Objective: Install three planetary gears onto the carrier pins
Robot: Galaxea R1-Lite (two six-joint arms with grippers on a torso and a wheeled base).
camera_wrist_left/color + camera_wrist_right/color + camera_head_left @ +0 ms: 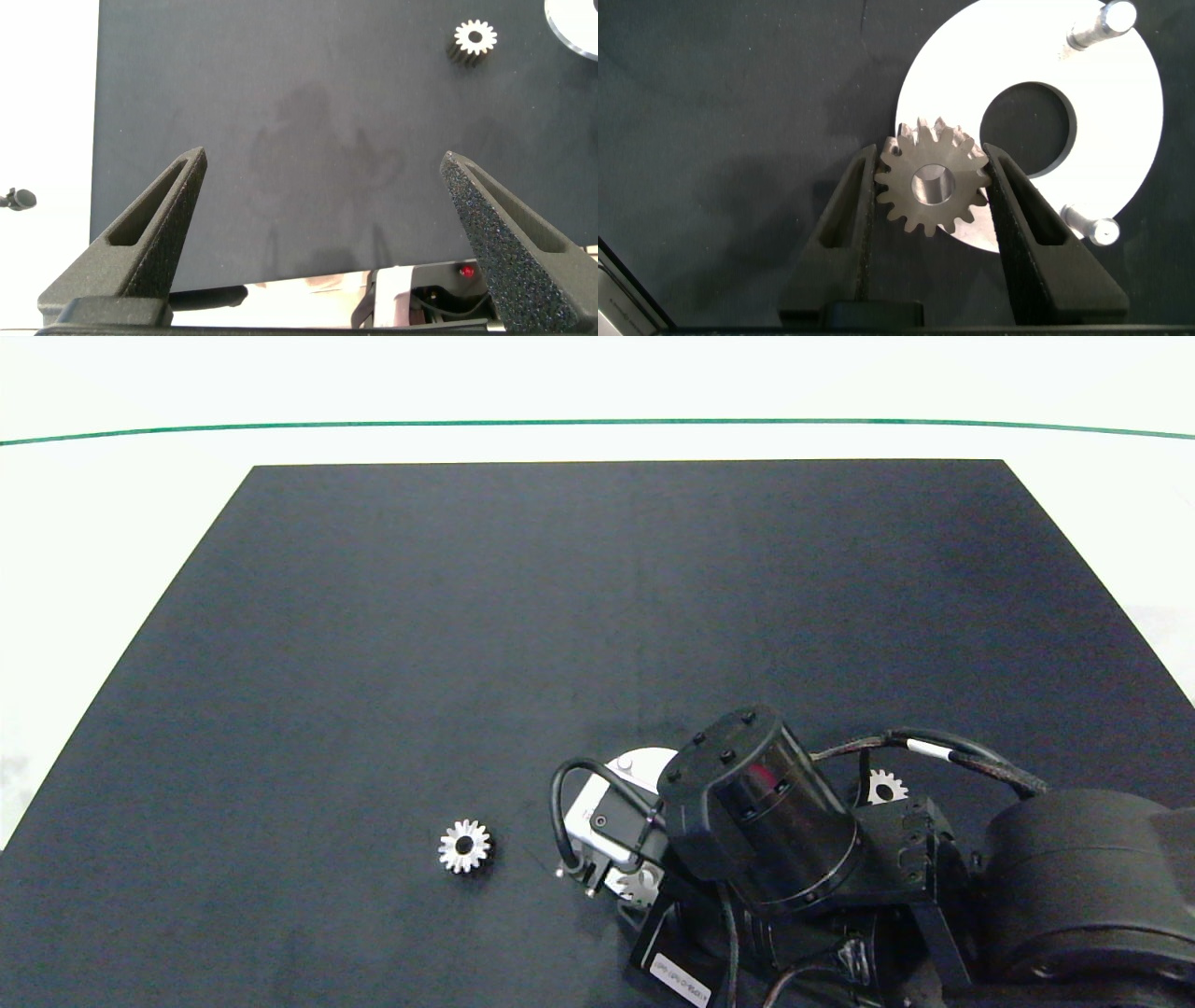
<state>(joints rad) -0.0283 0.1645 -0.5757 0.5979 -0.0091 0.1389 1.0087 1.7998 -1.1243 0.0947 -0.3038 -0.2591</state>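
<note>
Held gear – silvery metal, pointed teeth, round centre bore – is pinched between the right gripper's two grey fingers, right over the rim of the white disc. The disc is flat, smooth, ring-shaped with a big round central hole; two carrier pins show as short pale studs standing up from it, both bare, and the gear sits on neither. In the head view the right arm covers most of the disc near the mat's front edge, right of centre.

A second gear lies flat on the dark matte mat, left of the disc and apart from it, near the front edge. A third gear peeks out behind the arm, right of the disc.

The left gripper hovers with its rough-grained fingers spread wide and empty, by the mat's left front part. Most of the mat toward the far edge and both far corners is open – white worktop all around.
</note>
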